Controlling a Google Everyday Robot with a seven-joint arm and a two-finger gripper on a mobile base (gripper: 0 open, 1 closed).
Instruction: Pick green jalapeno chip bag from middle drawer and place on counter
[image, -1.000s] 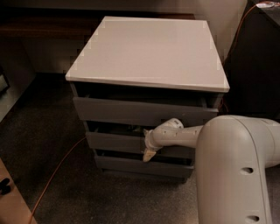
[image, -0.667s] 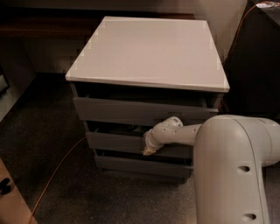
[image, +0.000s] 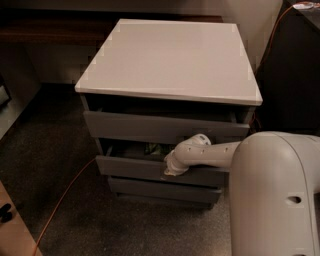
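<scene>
Pale robot gripper (image: 172, 170), grip state untellable, is hanging at the dark grey middle drawer's (image: 132, 167) lip beneath the overhanging top drawer (image: 160, 127). Crinkly dark green chip bag (image: 156, 148) is lying just behind-left.

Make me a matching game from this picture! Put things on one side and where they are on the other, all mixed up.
Things:
1. counter
2. green jalapeno chip bag
3. tool
4. orange cable

Places:
A. lying on the floor
B. at the front edge of the middle drawer
C. inside the open middle drawer
D. on the very top of the cabinet

Pairs: 1-D, 2-C, 3-B, 4-A.
</scene>
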